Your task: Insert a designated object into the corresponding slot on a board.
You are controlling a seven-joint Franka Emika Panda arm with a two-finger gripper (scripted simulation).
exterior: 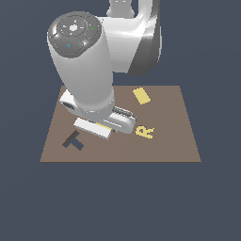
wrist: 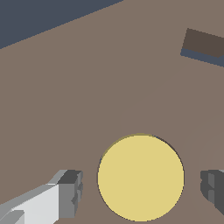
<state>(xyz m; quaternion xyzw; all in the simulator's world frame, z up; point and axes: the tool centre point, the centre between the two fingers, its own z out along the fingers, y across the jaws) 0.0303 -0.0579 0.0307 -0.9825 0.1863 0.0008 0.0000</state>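
The flat round yellow disc [wrist: 141, 177] lies flat on the brown board [wrist: 87, 87], sitting over the round hole. Only a thin dark crescent of the hole [wrist: 169, 143] shows along one side of the disc's rim. My gripper [wrist: 142, 188] is open. Its two fingers [wrist: 70, 192] stand on either side of the disc with a gap to it, not touching. In the exterior view the arm's hand [exterior: 94, 127] hangs low over the board [exterior: 174, 141] and hides the disc and hole, apart from a thin yellow sliver under the hand.
A dark T-shaped cutout [exterior: 73, 141] lies near the board's front corner on the exterior view's left; part of it shows in the wrist view [wrist: 203, 43]. A yellow rectangular block [exterior: 141, 96] and a yellow letter R [exterior: 145, 132] lie toward the exterior view's right.
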